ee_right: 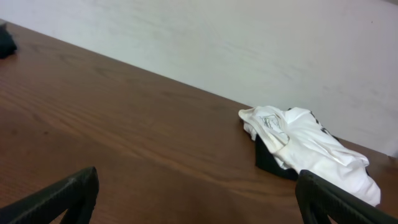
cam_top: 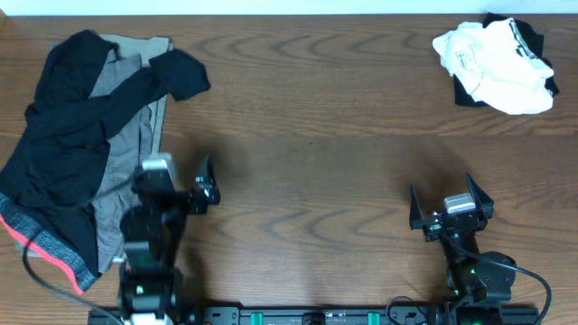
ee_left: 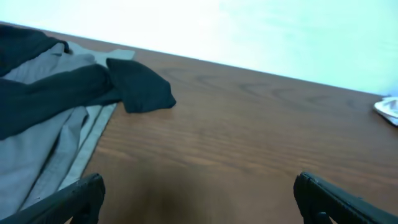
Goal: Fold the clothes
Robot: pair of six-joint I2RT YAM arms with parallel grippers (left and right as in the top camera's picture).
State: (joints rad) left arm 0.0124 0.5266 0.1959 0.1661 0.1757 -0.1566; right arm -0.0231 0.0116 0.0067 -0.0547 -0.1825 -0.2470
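Observation:
At the left of the table the clothes lie in a heap: a black garment [cam_top: 81, 99] is spread over a grey one [cam_top: 135, 135], and a dark piece with a red hem [cam_top: 45, 248] lies at the near left. A crumpled white T-shirt [cam_top: 497, 63] rests on another black garment [cam_top: 470, 95] at the far right. My left gripper [cam_top: 177, 173] hovers open beside the grey garment's right edge, holding nothing. The left wrist view shows the black sleeve [ee_left: 140, 87] and the grey cloth [ee_left: 43, 137] ahead of the left gripper [ee_left: 199, 199]. My right gripper [cam_top: 444, 191] is open over bare wood. The white T-shirt [ee_right: 305, 146] lies well beyond the right gripper [ee_right: 199, 199].
The wooden table [cam_top: 316, 135] stretches between the two heaps. A pale wall runs behind its far edge. Both arm bases and their cables sit along the near edge.

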